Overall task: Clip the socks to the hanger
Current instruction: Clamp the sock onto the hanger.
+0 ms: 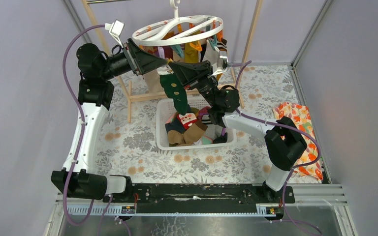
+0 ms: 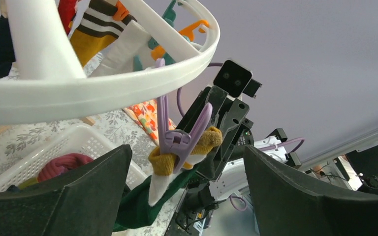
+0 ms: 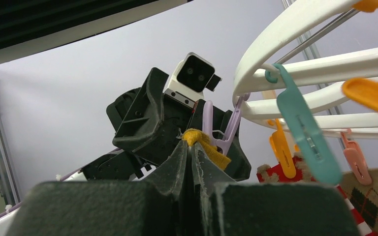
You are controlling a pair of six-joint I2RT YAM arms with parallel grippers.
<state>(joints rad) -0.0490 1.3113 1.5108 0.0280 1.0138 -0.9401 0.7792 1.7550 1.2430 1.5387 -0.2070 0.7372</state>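
No text, label, brand name, number or sign could be read in any of the three views. The socks [image 1: 192, 132] in the basket [image 1: 160, 129] showed only woven patterns and a small face, and the hanger [image 1: 139, 36] was plain white with no lettering that could be made out.

green sock [image 1: 177, 96] beneath hanger [image 1: 139, 35], basket [image 1: 161, 139] below
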